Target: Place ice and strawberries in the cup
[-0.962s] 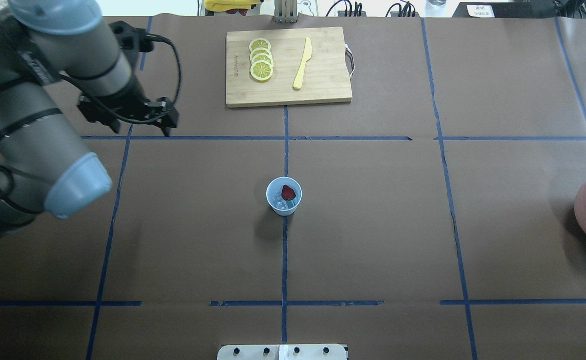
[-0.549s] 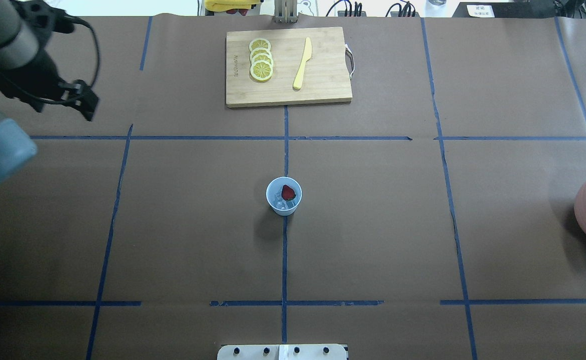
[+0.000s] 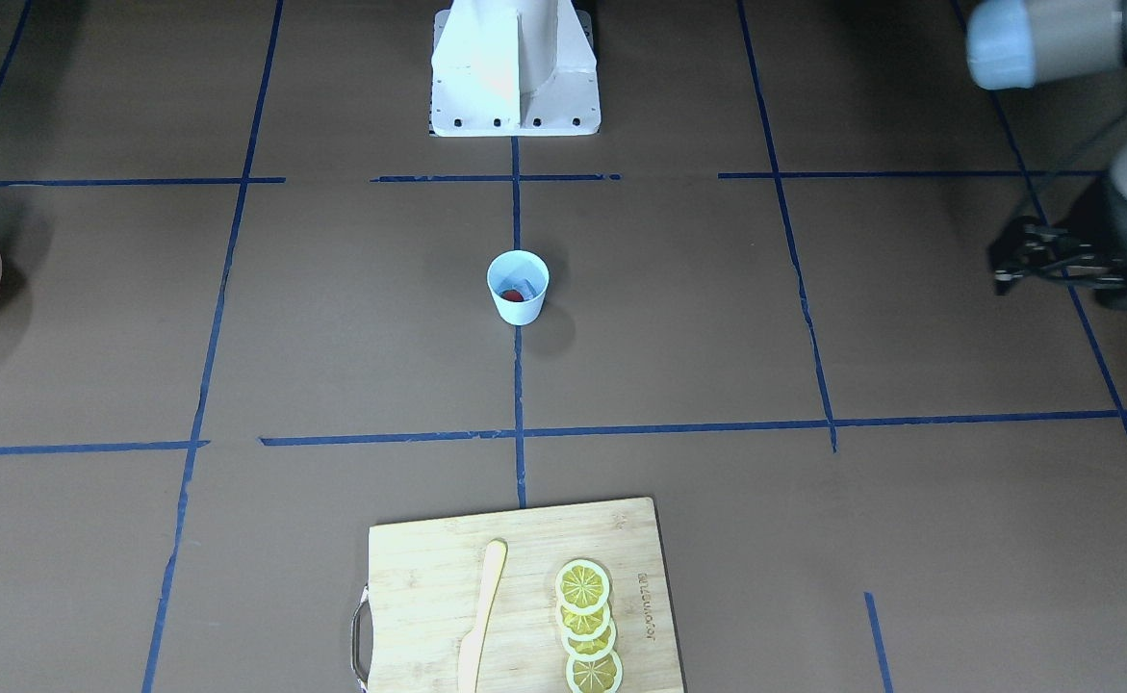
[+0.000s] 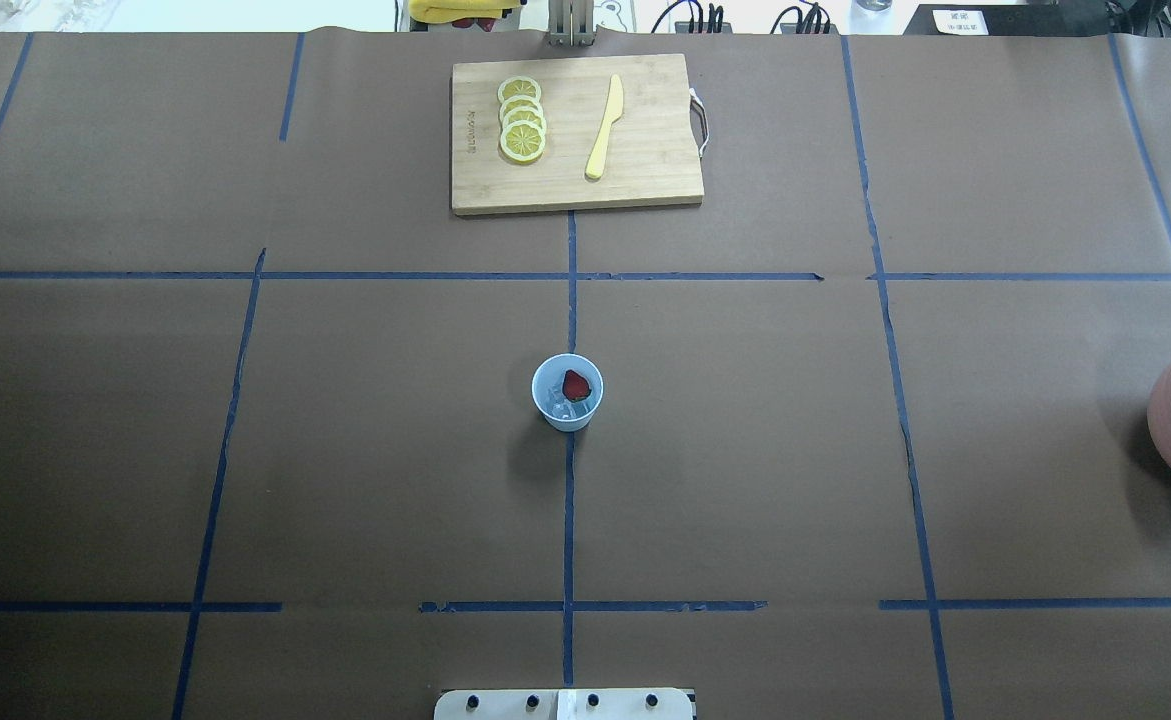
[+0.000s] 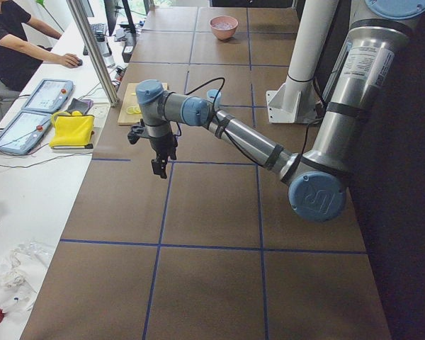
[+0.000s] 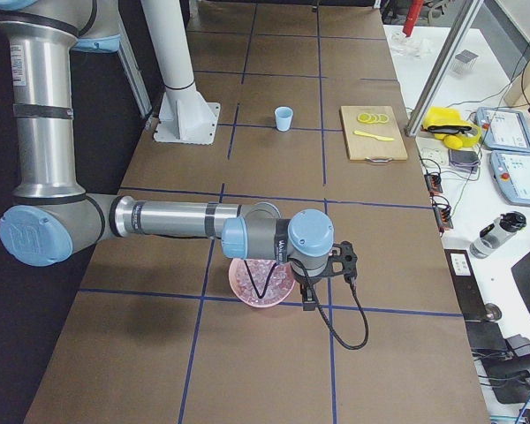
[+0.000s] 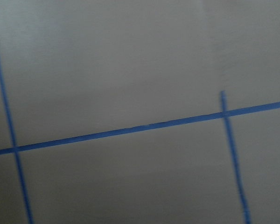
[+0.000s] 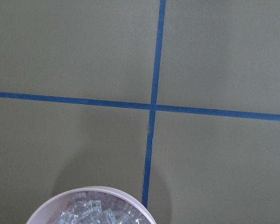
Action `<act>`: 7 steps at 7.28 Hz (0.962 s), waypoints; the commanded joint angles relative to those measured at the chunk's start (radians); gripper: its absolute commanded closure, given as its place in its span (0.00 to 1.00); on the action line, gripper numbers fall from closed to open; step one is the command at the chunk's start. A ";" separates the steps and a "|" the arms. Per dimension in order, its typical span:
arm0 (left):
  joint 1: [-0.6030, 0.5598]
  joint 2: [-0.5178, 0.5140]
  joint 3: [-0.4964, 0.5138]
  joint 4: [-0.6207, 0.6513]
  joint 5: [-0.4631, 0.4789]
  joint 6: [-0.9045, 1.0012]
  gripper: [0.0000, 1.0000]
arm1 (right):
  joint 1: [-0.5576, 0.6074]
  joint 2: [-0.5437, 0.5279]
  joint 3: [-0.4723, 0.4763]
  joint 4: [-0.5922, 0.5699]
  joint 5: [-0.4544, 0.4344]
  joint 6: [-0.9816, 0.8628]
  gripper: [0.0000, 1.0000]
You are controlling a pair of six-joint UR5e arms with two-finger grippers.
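As it stands upright, pale cup (image 4: 569, 423), red strawberry (image 4: 575, 384), clear ice (image 4: 559, 408) inside

The cup (image 4: 549, 398) is pale blue; inside it are a red strawberry (image 4: 575, 384) and clear whitish ice (image 4: 558, 408). Around the cup the table (image 4: 745, 450) is brown, gridded with blue tape (image 4: 569, 520). The bowl (image 4: 1167, 420) far from the cup is pink.

Soft, even light from above covers the brown tabletop (image 4: 745, 450); the cup (image 4: 570, 423) throws only a faint, diffuse shadow just beside its base. The left wrist view is smeared and washed pale; the other views are sharp and evenly exposed.
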 commanded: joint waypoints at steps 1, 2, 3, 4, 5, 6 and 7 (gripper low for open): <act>-0.171 0.029 0.151 -0.011 -0.019 0.252 0.00 | 0.001 -0.013 0.005 0.001 0.014 0.008 0.01; -0.235 0.033 0.228 -0.015 -0.024 0.342 0.00 | 0.001 -0.013 0.007 0.001 0.014 0.008 0.01; -0.265 0.085 0.250 -0.056 -0.083 0.358 0.00 | 0.001 -0.013 0.005 0.003 0.014 0.007 0.01; -0.266 0.169 0.250 -0.199 -0.126 0.331 0.00 | 0.001 -0.016 0.007 0.001 0.014 0.010 0.01; -0.268 0.191 0.243 -0.252 -0.128 0.245 0.00 | 0.001 -0.015 0.005 0.003 0.014 0.010 0.01; -0.266 0.223 0.230 -0.258 -0.128 0.225 0.00 | 0.001 -0.015 0.008 0.001 0.014 0.010 0.01; -0.266 0.234 0.226 -0.258 -0.129 0.224 0.00 | 0.001 -0.015 0.008 0.003 0.014 0.010 0.01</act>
